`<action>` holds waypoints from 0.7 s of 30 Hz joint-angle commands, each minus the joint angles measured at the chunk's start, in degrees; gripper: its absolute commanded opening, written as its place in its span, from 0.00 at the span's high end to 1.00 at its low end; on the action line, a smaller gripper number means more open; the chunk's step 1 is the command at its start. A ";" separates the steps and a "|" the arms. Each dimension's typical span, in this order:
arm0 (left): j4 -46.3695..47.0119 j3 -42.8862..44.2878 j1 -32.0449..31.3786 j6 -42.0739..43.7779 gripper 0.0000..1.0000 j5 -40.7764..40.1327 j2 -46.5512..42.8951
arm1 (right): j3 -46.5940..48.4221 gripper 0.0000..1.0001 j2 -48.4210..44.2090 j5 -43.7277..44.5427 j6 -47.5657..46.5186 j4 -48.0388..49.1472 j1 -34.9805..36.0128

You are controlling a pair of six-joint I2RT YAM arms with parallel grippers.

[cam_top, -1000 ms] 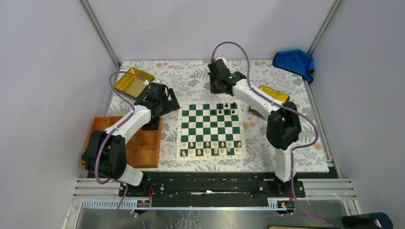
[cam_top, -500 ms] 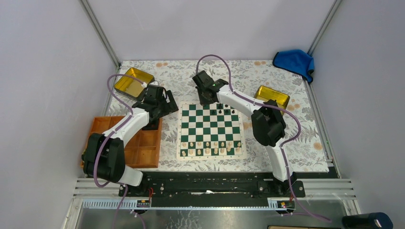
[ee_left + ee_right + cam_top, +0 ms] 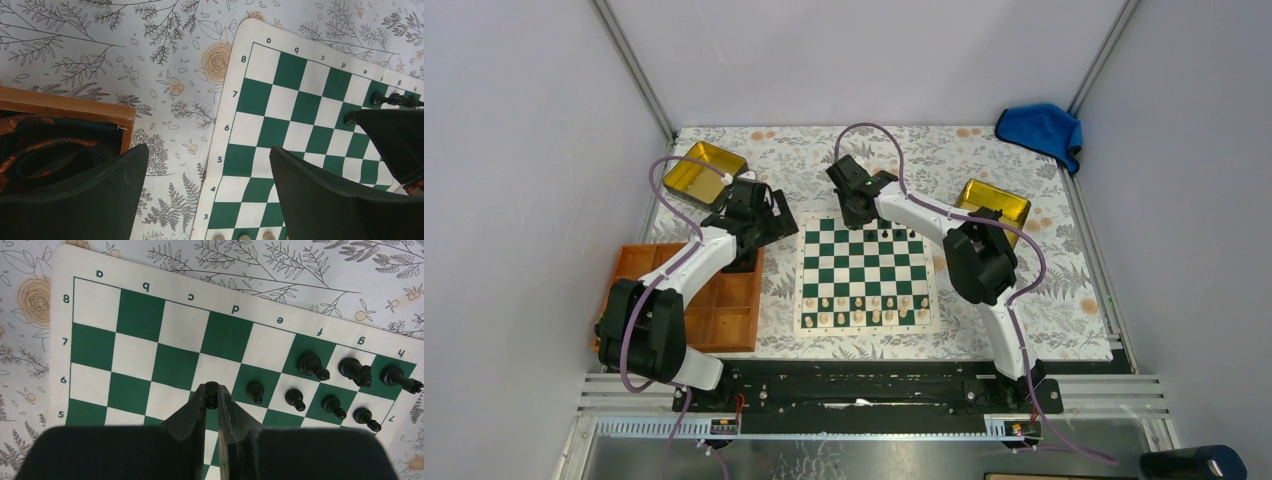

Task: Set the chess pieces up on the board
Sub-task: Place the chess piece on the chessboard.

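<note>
Right wrist view: right end effector [image 3: 212, 401] pinches an upright black pawn [image 3: 211, 389] over the board [image 3: 59, 340], toward the far edge of the tabletop [image 3: 300, 270]. Vacant d7 lies directly beneath, beside the e7 pawn [image 3: 256, 391]. Left end effector [image 3: 205, 167] is spread, empty and farther off.

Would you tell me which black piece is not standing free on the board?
The black pawn pinched in the right gripper; the other black pieces stand free.

Glossy black plastic on the chess pieces [image 3: 311, 365], a smooth matt board [image 3: 145, 315], shiny gold metal tin [image 3: 696, 172] upper left, soft blue cloth [image 3: 1041, 130] upper right.
</note>
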 commanded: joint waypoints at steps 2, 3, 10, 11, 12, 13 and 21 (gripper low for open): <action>2.59 -0.57 0.40 -0.27 0.01 0.08 -0.74 | -0.15 1.00 1.08 1.17 -0.99 1.63 0.52; 2.59 -0.57 0.42 -0.21 0.01 0.08 -0.66 | -0.24 1.00 1.25 1.19 -1.04 1.66 0.52; 2.61 -0.65 0.42 -0.26 0.01 0.08 -0.19 | -1.20 1.00 1.81 1.22 -1.22 2.15 0.52; 2.59 -0.65 0.42 -0.25 0.01 0.03 -0.21 | -1.35 1.00 1.91 1.20 -1.23 2.28 0.53; 2.62 -0.65 0.42 -0.23 0.01 0.00 -0.10 | -1.47 1.00 2.03 1.19 -1.27 2.29 0.52; 2.65 -0.65 0.42 -0.20 0.01 0.00 -0.08 | -1.64 1.00 2.12 1.16 -1.30 2.39 0.52; 2.68 -0.57 0.42 -0.10 0.01 0.16 0.39 | -2.90 1.00 2.15 0.90 -1.40 2.95 0.52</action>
